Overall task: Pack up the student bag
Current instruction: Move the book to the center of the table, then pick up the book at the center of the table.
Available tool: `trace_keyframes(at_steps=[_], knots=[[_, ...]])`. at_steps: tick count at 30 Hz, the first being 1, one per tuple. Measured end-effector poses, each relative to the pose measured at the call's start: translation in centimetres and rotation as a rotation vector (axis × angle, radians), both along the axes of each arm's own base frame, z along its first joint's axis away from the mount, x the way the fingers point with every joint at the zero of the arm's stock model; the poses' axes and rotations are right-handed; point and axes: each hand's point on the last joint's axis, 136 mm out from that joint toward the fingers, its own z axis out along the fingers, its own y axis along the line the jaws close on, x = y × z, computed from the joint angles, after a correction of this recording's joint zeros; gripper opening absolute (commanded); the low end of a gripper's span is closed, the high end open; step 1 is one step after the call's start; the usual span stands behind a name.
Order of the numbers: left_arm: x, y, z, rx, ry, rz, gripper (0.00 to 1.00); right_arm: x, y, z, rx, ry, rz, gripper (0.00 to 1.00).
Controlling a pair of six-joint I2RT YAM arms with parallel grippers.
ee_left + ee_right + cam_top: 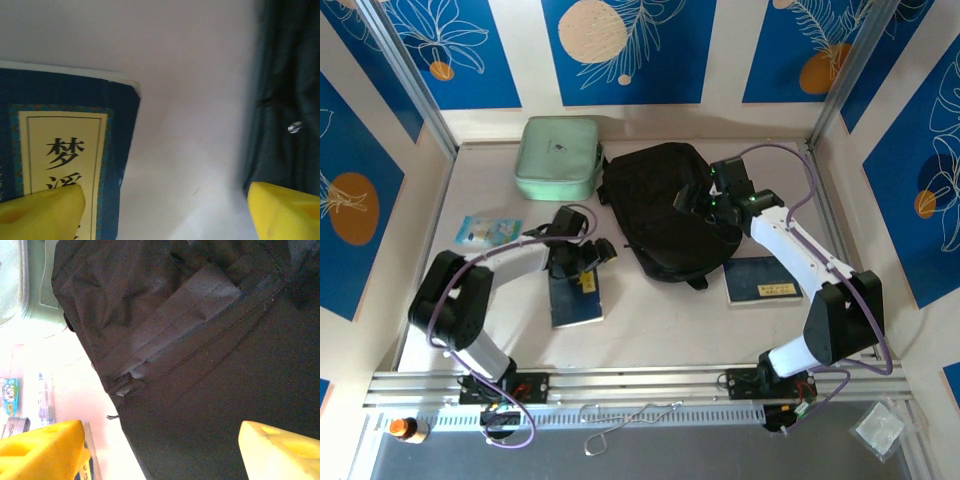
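Blue panels with white leaf drawings wall in a pale bench (650, 320). The student bag (670, 215), a black fabric backpack, lies slumped at the middle of the bench towards the back. Its left edge is just beside a mint green zip case (558, 157) in the back left corner. A blue book (762, 280) lies on the bench just beside the bag's near right edge, and a small light blue packet (488, 231) lies well to the left.

The left arm (490, 275) reaches over a second blue book (575, 300), which lies flat near the bag's left side. In the left wrist view the left jaws stand wide apart and hold nothing. One yellow fingertip (40, 210) is over the book's cream title panel (65, 150) and the other is at the edge of the bag's dark fabric (285, 100), with bare bench between them.

The right arm (800, 250) stretches from the right over the bag's top. In the right wrist view the right jaws are also spread wide and empty, with one yellow fingertip (40, 450) above the bag's black cloth (200, 365) and the other beside the bag. The mint case (25, 290) is at the upper left.
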Motion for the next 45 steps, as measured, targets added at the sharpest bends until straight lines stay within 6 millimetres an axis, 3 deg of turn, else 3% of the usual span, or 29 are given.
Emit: trace_keyframes(at_steps=[7, 10, 15, 20, 25, 29, 37, 45], knots=[[1.4, -0.8, 1.8, -0.012, -0.076, -0.05, 0.88, -1.2, 2.3, -0.1, 0.005, 0.004, 0.068, 0.81], [1.3, 1.0, 3.6, 0.035, -0.125, -0.058, 0.93, -2.2, 4.4, -0.3, 0.002, 0.011, 0.134, 0.81], [1.3, 6.4, 6.9, 0.119, -0.224, 0.012, 1.0, -3.5, 10.0, -1.9, -0.011, 0.052, 0.283, 0.78], [-0.9, 10.8, 5.3, 0.189, -0.179, 0.051, 1.0, -5.5, 16.3, -4.9, -0.027, 0.123, 0.437, 0.69], [-3.0, 12.1, 3.1, 0.231, -0.104, 0.014, 1.0, -6.8, 20.1, -7.6, -0.05, 0.186, 0.525, 0.58], [-3.6, 11.8, 2.4, 0.23, -0.092, -0.052, 1.0, -6.9, 21.1, -9.3, -0.059, 0.236, 0.547, 0.47], [-4.1, 11.1, 0.9, 0.204, -0.059, -0.113, 0.91, -7.6, 22.1, -12.6, -0.082, 0.336, 0.587, 0.37], [-4.4, 10.7, -0.6, 0.18, -0.014, -0.115, 0.7, -8.1, 22.0, -14.0, -0.097, 0.384, 0.597, 0.21]])
